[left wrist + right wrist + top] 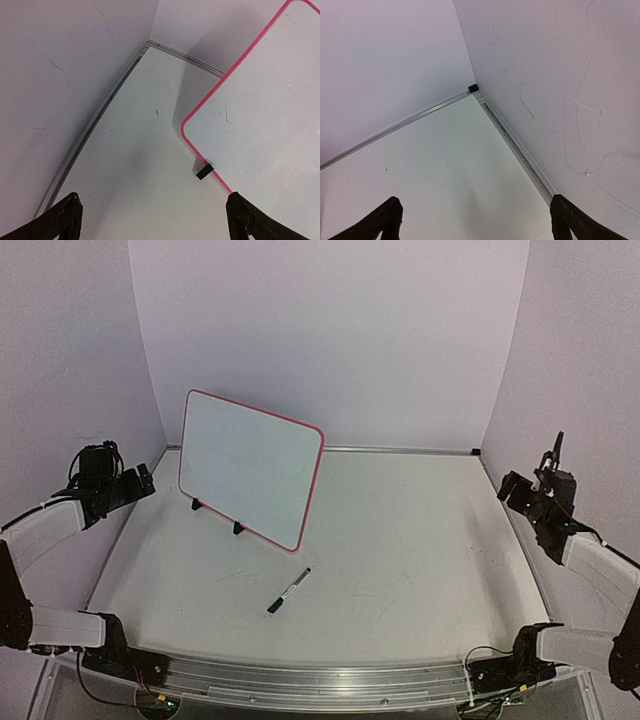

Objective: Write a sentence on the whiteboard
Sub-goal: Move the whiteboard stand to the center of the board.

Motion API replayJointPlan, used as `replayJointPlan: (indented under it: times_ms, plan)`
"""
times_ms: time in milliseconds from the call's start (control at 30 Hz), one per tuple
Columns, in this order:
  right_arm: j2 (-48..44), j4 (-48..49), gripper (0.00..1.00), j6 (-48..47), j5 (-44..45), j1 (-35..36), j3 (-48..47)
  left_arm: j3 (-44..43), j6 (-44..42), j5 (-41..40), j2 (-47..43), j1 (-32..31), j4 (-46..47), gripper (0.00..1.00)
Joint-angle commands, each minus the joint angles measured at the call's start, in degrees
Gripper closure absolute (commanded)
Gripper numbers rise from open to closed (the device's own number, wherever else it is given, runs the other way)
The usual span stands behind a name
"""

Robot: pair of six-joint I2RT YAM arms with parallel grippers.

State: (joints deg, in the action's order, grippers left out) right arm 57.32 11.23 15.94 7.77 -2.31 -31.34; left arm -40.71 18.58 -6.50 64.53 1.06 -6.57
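Though seemingly blank, whiteboard upright.

Left hand spread wide, right hand likewise, arms folded back at sides

Pen: lying flat on white worktop, dark end nearest. Walls: white. Rail: metal, along far edge. Corner block: black.
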Motion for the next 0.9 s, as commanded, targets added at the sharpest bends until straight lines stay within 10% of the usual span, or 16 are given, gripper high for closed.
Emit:
replayJointPlan:
  times_ms: [0,233,600,867]
  plan:
    - [-0.2,-3.8,0.02,-0.3,-3.0,-0.1,-2.8,-1.4,3.0,2.3,0.3,-0.1,-1.9,0.01]
    - [0.3,-5.9,0.02,-1.8,-10.6,-0.1,-3.7,-2.8,4.1,12.9,9.3,-0.7,-0.5,0.01]
    - [1.1,-7.0,0.02,-1.6,-18.3,-0.1,-3.5,-6.7,-6.0,13.1,22.6,-26.6,6.3,0.02]
    - [0.4,-7.6,0.02,-1.6,-20.1,0.0,-3.8,-9.5,-7.4,12.0,30.9,-31.4,9.4,0.11]
